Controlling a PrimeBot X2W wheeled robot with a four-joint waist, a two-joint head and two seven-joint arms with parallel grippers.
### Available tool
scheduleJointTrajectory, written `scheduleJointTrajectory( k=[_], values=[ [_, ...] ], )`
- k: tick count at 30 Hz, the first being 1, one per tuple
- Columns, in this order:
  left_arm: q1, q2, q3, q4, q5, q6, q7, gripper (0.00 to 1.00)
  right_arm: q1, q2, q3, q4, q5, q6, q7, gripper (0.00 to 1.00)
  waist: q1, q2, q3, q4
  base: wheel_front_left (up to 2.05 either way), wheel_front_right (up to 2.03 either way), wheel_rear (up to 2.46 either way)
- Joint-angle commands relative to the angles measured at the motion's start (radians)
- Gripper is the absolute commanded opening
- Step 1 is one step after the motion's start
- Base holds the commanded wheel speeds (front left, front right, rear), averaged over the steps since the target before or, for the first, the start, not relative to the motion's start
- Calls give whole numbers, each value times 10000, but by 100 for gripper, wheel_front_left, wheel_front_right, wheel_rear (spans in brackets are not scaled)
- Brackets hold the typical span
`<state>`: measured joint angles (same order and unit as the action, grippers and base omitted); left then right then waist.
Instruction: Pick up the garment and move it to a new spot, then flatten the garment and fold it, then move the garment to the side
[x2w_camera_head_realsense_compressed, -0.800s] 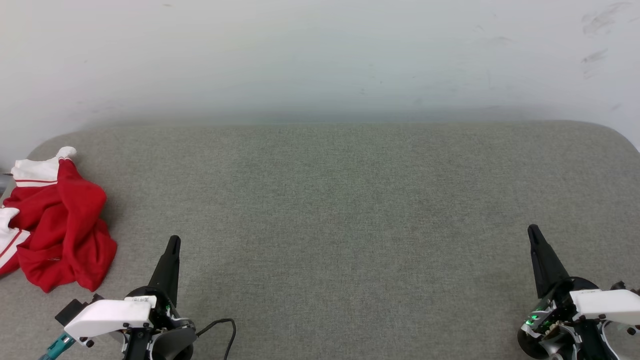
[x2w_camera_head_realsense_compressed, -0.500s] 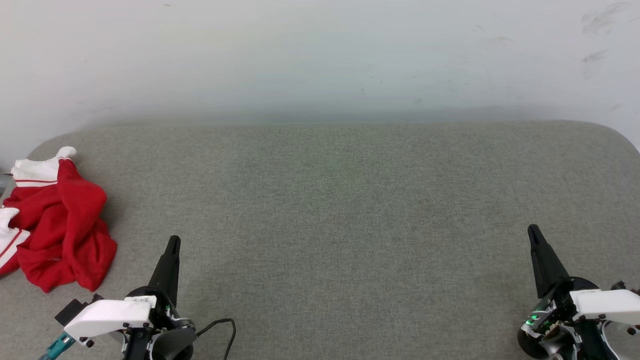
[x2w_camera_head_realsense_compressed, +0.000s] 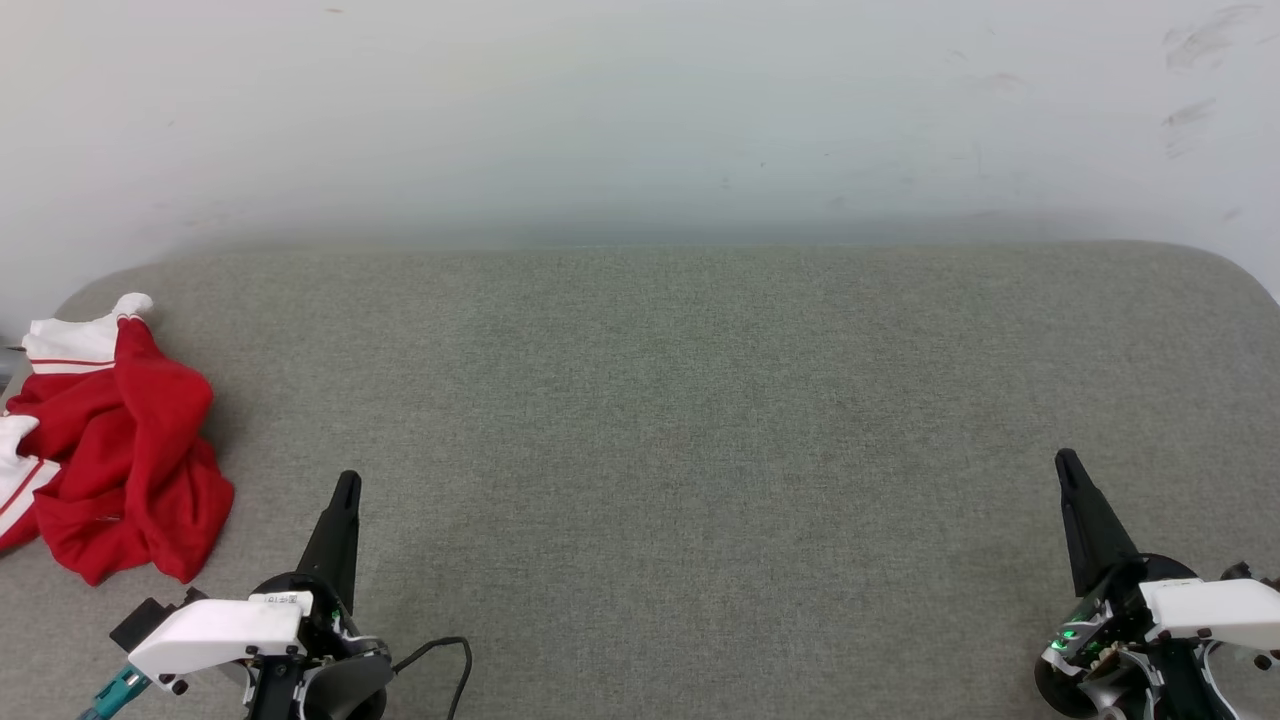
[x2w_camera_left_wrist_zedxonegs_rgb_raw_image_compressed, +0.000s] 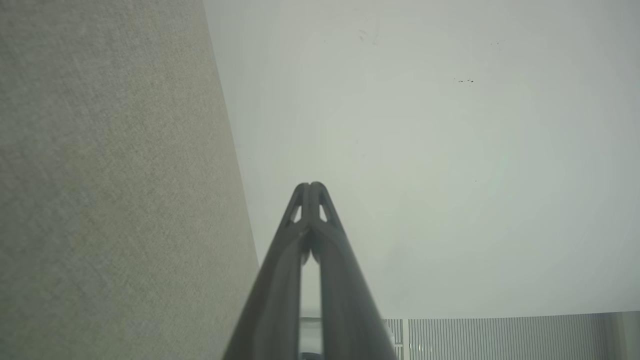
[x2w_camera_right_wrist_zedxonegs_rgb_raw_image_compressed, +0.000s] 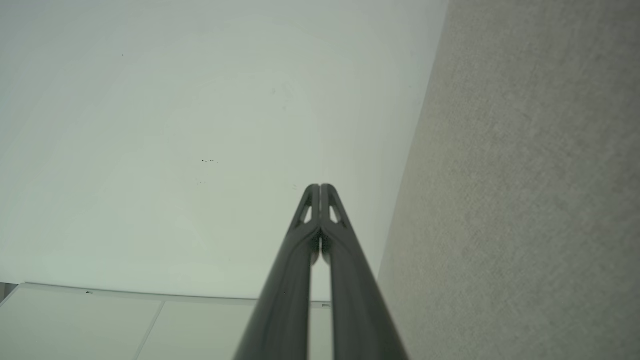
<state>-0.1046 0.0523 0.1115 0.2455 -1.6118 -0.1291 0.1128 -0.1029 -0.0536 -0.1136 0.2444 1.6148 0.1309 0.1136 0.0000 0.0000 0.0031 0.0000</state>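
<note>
The garment (x2w_camera_head_realsense_compressed: 125, 450), a red T-shirt with white short sleeves, is shown crumpled in a loose heap at the left edge of the grey fabric surface (x2w_camera_head_realsense_compressed: 700, 420). One white sleeve, trimmed with thin red stripes, is seen at the far end of the heap; a second white striped part is cut off by the left margin. The red body is bunched into deep folds and spread widest at the near side
</note>
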Motion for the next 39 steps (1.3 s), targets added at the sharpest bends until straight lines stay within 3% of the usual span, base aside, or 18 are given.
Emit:
scheduleJointTrajectory(
  k=[1,27,28,39],
  values=[
    [-80,-13,42,2,32,-29,27,0,-112,37,-11,9,-74,-3,11,0,0,0,0,0,0,0,0],
    [-80,-17,47,2,39,-29,31,0,-113,39,-16,10,-47,-3,16,0,0,0,0,0,0,0,0],
    [10,-4,-6,29,-2,2,-2,100,17,6,-2,30,-43,0,-2,100,0,0,0,0,0,0,0],
    [278,-28,-20,-103,600,4,-450,100,336,17,27,21,-851,0,-448,100,0,0,12,3,0,0,0]
  ],
)
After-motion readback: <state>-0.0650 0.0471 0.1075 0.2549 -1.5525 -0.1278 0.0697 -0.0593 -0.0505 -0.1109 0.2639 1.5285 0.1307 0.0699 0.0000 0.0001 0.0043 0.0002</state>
